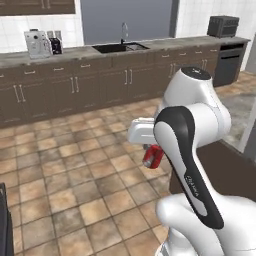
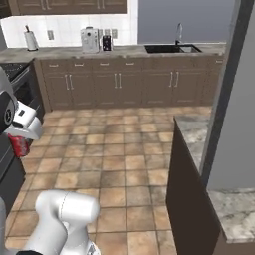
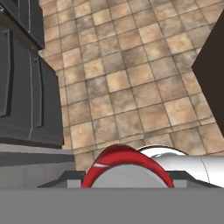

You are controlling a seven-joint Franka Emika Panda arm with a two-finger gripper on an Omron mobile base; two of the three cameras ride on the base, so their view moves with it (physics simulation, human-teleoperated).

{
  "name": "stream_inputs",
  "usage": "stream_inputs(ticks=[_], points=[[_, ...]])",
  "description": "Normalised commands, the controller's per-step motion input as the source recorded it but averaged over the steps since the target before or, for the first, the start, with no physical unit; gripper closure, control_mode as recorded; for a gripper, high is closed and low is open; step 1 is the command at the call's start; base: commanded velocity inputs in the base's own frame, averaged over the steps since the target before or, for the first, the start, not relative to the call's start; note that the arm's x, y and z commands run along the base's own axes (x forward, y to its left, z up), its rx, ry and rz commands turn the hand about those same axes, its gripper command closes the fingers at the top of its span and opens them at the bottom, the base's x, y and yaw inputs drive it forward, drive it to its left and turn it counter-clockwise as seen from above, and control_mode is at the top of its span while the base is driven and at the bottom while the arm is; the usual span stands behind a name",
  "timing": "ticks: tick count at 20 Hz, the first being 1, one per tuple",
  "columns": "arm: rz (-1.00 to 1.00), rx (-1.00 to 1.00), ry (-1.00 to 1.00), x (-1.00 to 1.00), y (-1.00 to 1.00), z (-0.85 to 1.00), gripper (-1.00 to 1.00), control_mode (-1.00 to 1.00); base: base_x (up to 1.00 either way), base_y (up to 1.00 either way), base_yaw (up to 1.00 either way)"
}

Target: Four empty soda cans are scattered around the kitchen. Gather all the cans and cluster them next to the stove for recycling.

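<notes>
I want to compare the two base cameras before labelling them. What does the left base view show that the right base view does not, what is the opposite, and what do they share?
Left base view alone: a dark toaster oven on the far counter's right end, with a dark built-in appliance below it.

Right base view alone: a white paper-towel roll on the counter at far left, a stove corner, and a stone-topped counter close on the right.

Both: the red soda can held in the shut gripper, the sink, the coffee machine and the tiled floor.
</notes>
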Motion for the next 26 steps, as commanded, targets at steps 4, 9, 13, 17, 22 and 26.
stream_inputs(ticks=[4,9,13,17,22,26], points=[[0.0,0.0,0.0,0.0,0.0,0.0,1.0,1.0,0.73,0.26,0.0],[0.0,0.0,0.0,0.0,0.0,0.0,1.0,1.0,0.64,0.24,0.0],[0.0,0.0,0.0,0.0,0.0,0.0,1.0,1.0,0.43,0.05,0.07],[0.0,0.0,0.0,0.0,0.0,0.0,1.0,1.0,0.41,0.0,0.18],[0.0,0.0,0.0,0.0,0.0,0.0,1.0,1.0,0.36,0.0,0.27],[0.0,0.0,0.0,0.0,0.0,0.0,1.0,1.0,0.42,-0.08,0.3]])
